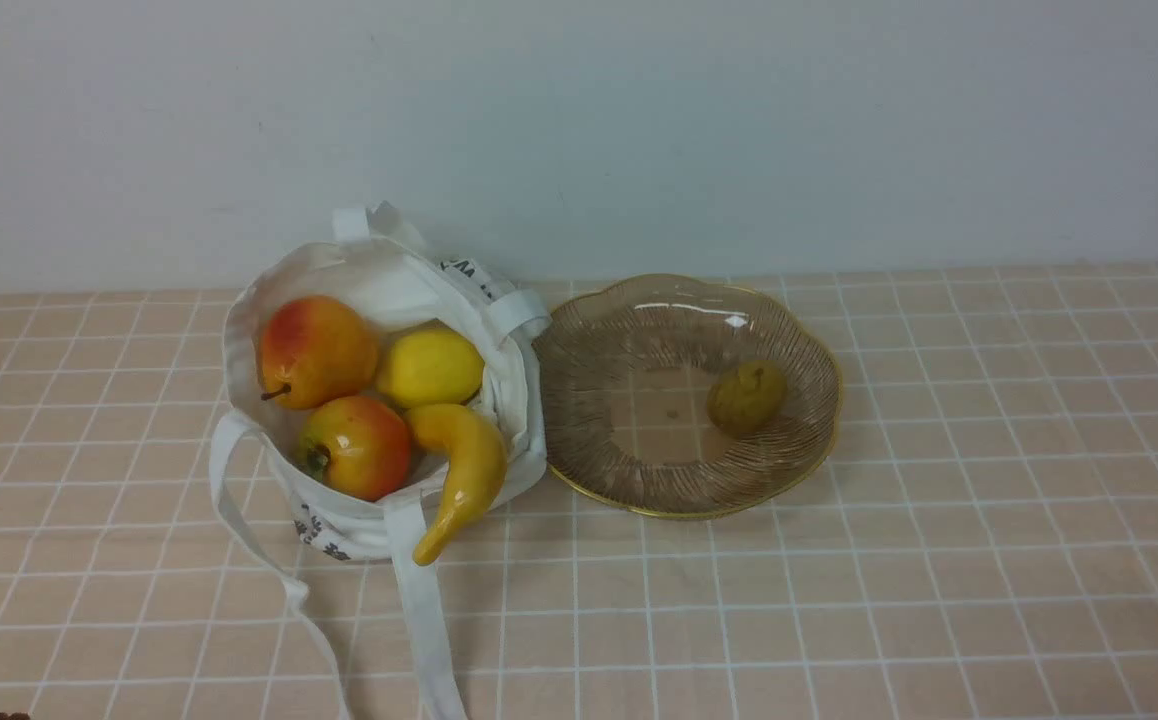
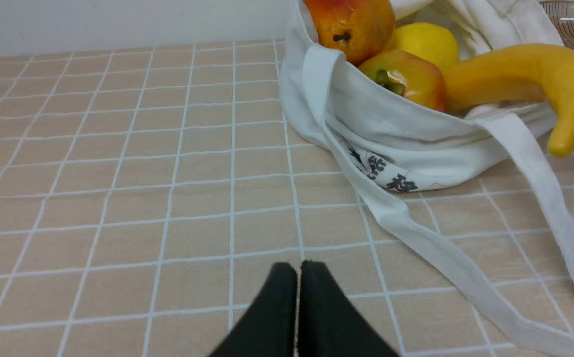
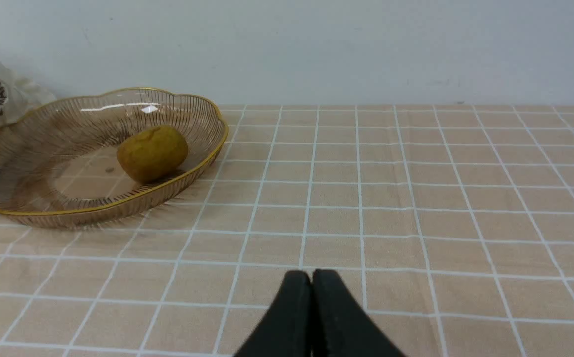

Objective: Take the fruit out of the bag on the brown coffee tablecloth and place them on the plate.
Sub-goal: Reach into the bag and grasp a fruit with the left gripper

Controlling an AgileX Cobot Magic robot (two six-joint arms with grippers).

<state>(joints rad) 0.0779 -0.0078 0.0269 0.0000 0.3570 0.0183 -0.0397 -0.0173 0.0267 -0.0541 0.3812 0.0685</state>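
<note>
Nearest: my left gripper [image 2: 299,270], both black fingers pressed flat together with nothing between them, low over the brown coffee tablecloth [image 2: 118,198]. My right gripper [image 3: 312,277] reads the same: fingers closed against each other, empty, over bare cloth. Neither shows in the front view.

Next out: two long white straps [image 1: 427,610] run from the bag toward 6 o'clock and lie flat on the cloth.

The bag [image 1: 339,528] sits at about 11 o'clock from me, mouth slumped open, black lettering on its near wall. Four fruits lie inside.
- Apple [image 1: 356,447]: at the mouth's 7 o'clock, stem end facing me.
- Banana [image 1: 462,470]: at 4 o'clock, its tip hanging out over the near rim.
- Pear [image 1: 316,350]: at 10 o'clock, brown stem pointing toward 8.
- Lemon [image 1: 430,367]: at 2 o'clock, wedged between pear and banana.

The plate [image 1: 589,440] stands just beside the bag at its 3 o'clock. I cannot tell whether rim and cloth touch. One dull olive-yellow fruit [image 1: 745,397] lies in it, on the ribbed slope toward the plate's 3 o'clock.

Farthest: plain pale wall [image 1: 739,120].
</note>
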